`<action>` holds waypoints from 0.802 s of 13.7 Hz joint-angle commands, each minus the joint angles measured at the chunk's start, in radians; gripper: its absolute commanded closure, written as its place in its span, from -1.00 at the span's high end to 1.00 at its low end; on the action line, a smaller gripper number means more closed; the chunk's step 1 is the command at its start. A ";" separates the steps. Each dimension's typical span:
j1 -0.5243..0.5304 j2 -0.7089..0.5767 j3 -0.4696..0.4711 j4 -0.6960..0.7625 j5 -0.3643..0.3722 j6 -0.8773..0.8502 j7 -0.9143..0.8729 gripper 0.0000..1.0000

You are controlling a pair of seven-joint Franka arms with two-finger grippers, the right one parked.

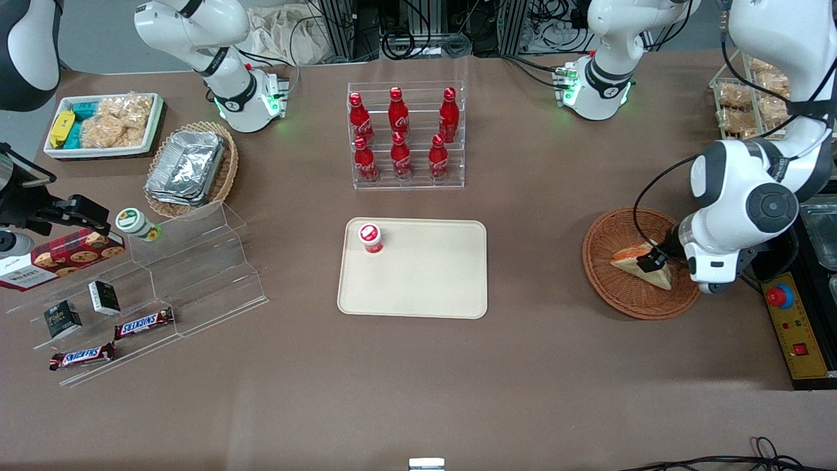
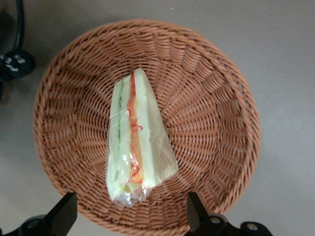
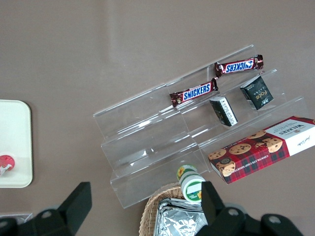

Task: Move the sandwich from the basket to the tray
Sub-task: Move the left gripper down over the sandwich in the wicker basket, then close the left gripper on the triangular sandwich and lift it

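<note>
1 item to move: the sandwich (image 2: pixel 138 147), a plastic-wrapped wedge, lies in the basket (image 1: pixel 605 278) at the right of the front view.
Sandwich position: flat on the woven floor, nearer the front camera than the basket's centre, filling edge facing up toward the wrist camera.
Gripper: the left gripper (image 1: pixel 652 261) hangs directly over the sandwich, well above the basket rim.
Jaws: spread wide; in the wrist view 1 fingertip (image 2: pixel 64 214) stands at each side of the wedge's broad end, and neither touches the wrap.
Step in hand: judged as final alignment before descent and closure.
Tray: the beige tray (image 1: pixel 431 281) sits at frame centre in the front view, well apart from the basket.
Tray occupant: 1 red-capped cup (image 1: pixel 371 237) stands in its upper-left corner.
Risk 1: the clear wrap looks slick and loose; closing on film alone could let the wedge slide out.
Risk 2: soft bread would crush under a hard pinch.
Risk 3: a descent too deep could drive the fingertips into the wicker and drag the basket along.
Risk 4: a release near the tray's upper-left corner could topple the cup; the bare centre appears safer.
</note>
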 commanded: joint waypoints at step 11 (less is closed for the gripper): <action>-0.013 0.117 0.062 -0.047 0.053 0.137 -0.176 1.00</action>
